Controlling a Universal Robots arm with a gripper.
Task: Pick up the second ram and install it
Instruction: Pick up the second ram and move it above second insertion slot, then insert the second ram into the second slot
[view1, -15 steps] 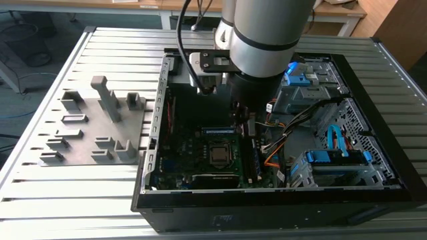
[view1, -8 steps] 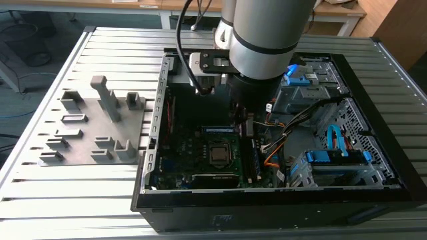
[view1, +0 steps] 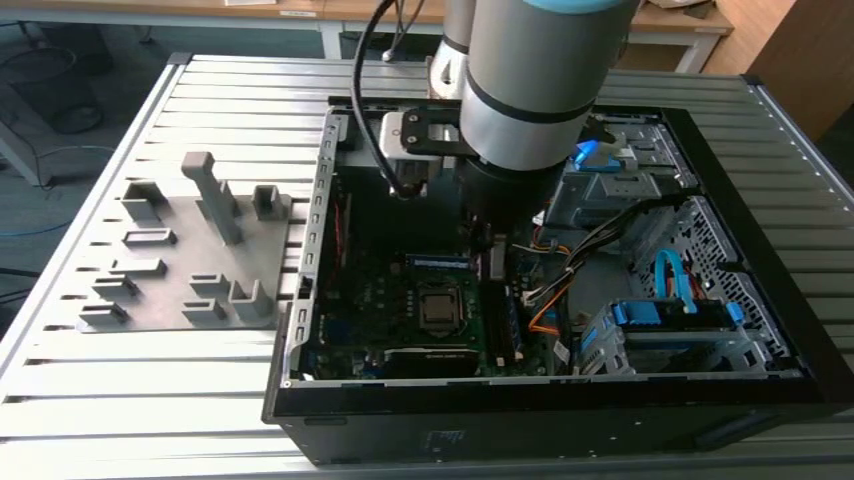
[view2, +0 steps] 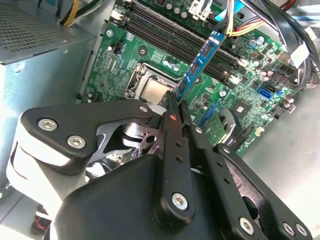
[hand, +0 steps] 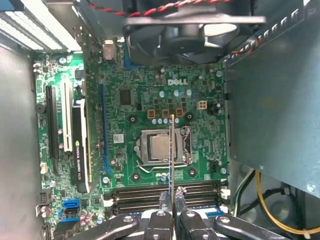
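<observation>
Now | second ram (view2: 200, 62) pinched betw. jaws | prob. above mobo (hand: 112, 107)

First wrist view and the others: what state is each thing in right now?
gripper: shut on the second ram.
second ram: held by one end, not seated in a slot.
memory slots: the two nearest the processor look empty.
processor: in its socket, uncovered.
computer case: lying flat, side open.
</observation>
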